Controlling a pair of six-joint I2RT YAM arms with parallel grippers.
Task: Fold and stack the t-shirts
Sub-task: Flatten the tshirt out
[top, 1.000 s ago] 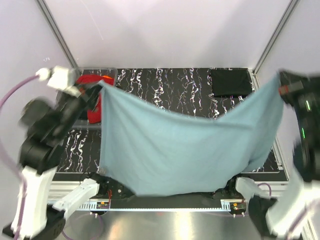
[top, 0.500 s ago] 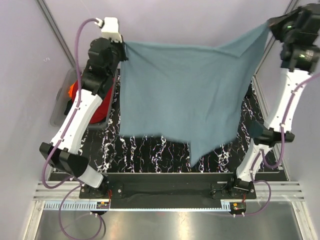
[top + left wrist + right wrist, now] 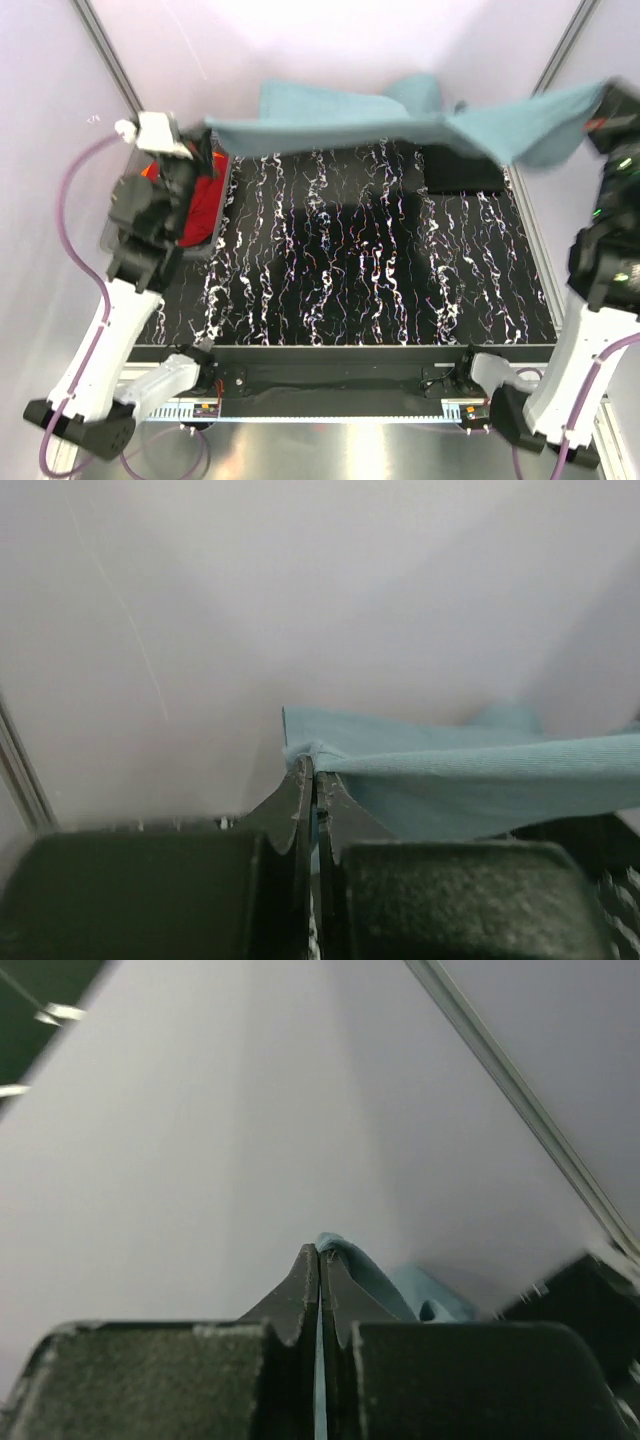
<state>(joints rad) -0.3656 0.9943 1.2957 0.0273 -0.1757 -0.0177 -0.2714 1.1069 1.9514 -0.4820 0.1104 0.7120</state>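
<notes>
Nearest the arm bases lies the table [image 3: 340, 270], a flat black top veined in white. Further back on its left stands a clear plastic tub [image 3: 218, 215] with a rumpled red t-shirt [image 3: 198, 200] in it. At the far right corner a black t-shirt [image 3: 460, 165] rests folded into a neat matte rectangle.

Beyond and above these, the teal t-shirt [image 3: 340, 115] hangs in the air close to the back wall, strung between the two arms. The left gripper [image 3: 313, 765] has its jaws pressed together on one bunched edge of the soft, finely ribbed knit. The right gripper [image 3: 320, 1252] is likewise pinched tight on the opposite edge.

The shirt's long axis runs left to right from one gripper to the other. The loose body of the cloth billows away from both toward the wall, so neither arm is nearer to it. The open stretch of table lies below the cloth and on the near side of it. Spreading the shirt flat for folding would probably call for both arms to descend together and draw it nearward, keeping the held edge taut
</notes>
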